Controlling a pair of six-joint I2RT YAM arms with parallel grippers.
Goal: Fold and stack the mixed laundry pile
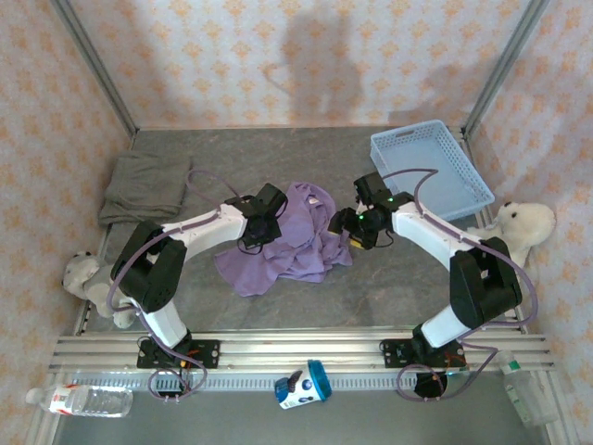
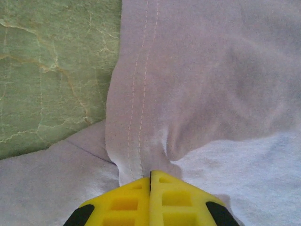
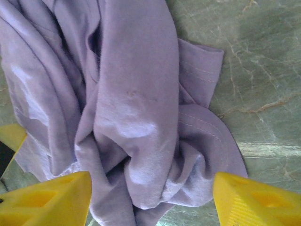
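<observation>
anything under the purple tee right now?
Bare table shows at the edges of the lavender T-shirt. Its bunched folds cover the middle, so whatever lies beneath is hidden. The grey-olive garment lies apart, at the far left.

The light is soft and even. A faint shadow lies on the back wall (image 1: 306,56); both wrist views look slightly blurred.

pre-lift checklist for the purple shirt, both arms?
1. Left gripper shut on purple T-shirt hem: ok.
2. Right gripper open, straddling bunched cloth: ok, no grip yet.
3. T-shirt spread flat: not ok, crumpled.
4. Left pinch holds one layer only: cannot tell.
5. Grey garment apart from T-shirt, far left: ok.
6. Blue basket clear of T-shirt: ok.
</observation>
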